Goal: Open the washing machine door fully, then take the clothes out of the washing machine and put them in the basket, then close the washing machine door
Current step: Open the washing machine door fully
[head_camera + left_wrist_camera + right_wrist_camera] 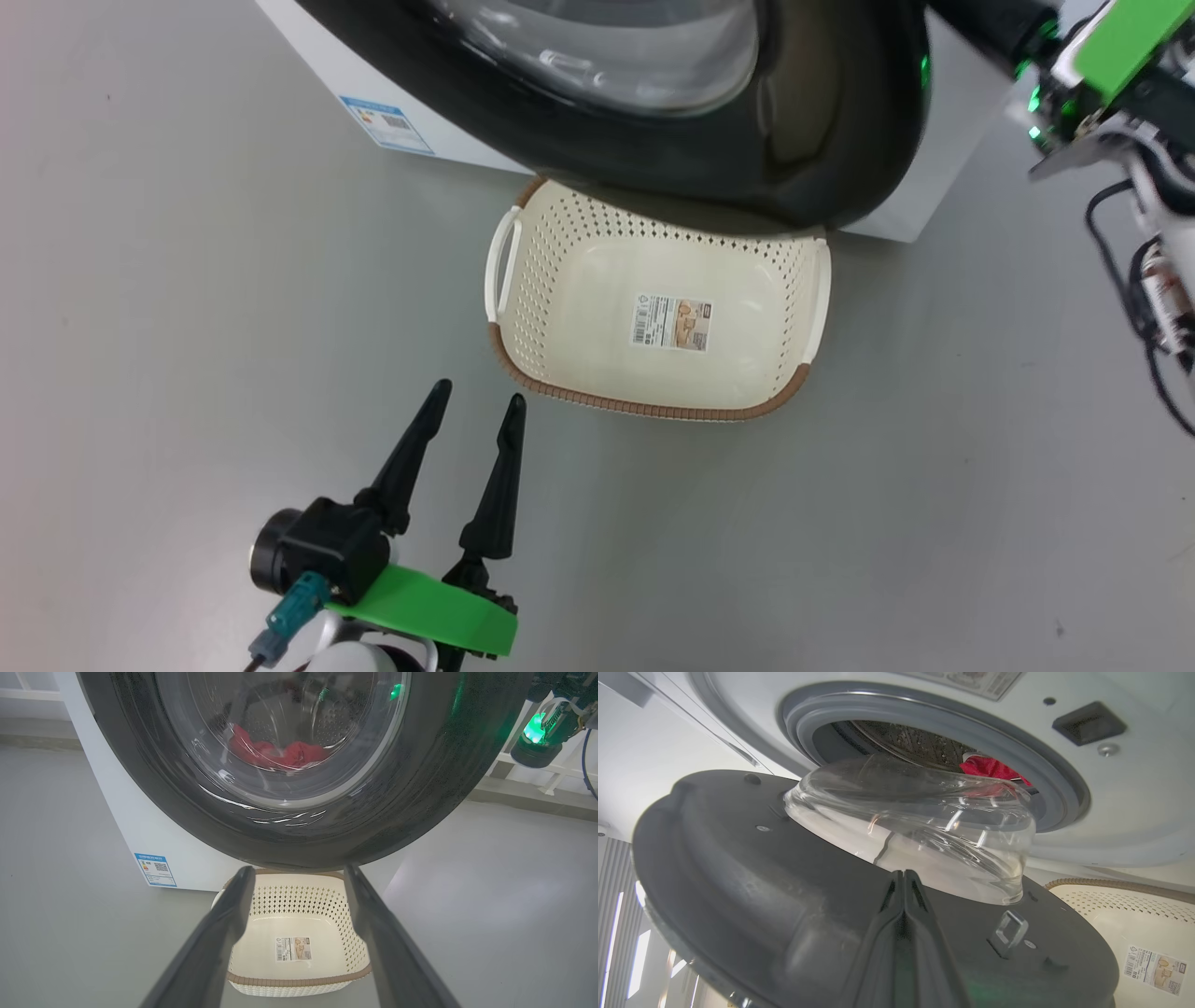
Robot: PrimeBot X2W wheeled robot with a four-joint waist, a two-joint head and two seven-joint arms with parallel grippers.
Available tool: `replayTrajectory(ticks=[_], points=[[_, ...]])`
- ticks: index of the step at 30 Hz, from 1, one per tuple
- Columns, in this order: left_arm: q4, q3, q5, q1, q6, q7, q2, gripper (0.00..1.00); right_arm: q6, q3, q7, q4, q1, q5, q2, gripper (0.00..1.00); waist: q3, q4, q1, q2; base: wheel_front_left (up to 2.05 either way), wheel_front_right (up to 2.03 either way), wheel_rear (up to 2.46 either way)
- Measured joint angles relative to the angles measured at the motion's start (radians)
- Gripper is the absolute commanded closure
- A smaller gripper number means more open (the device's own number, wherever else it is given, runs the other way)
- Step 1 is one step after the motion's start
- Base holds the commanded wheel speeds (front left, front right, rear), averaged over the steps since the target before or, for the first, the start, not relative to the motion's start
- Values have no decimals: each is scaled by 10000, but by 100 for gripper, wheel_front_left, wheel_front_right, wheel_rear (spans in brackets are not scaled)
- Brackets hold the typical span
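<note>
Worryingly, the door (822, 140) is overhanging the basket's (653, 411) far edge and could be clipping it while swinging; right jaws shut, empty; left jaws gaping, empty.

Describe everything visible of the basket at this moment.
The basket is a cream-white plastic rectangle with perforated sides, a brown woven-look rim, white side handles and a sticker on its bottom. It stands upright and empty on the grey floor before the washing machine, its far edge hidden beneath the open washing machine door; whether they touch cannot be told.
</note>
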Motion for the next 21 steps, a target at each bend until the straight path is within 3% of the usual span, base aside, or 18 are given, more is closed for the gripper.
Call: replayTrajectory(ticks=[21], points=[[125,272,249,778,-4,0,12,0,2,407,665,-1181,2365,-284,936,100,-1266,-13,0,0,0,0,0]])
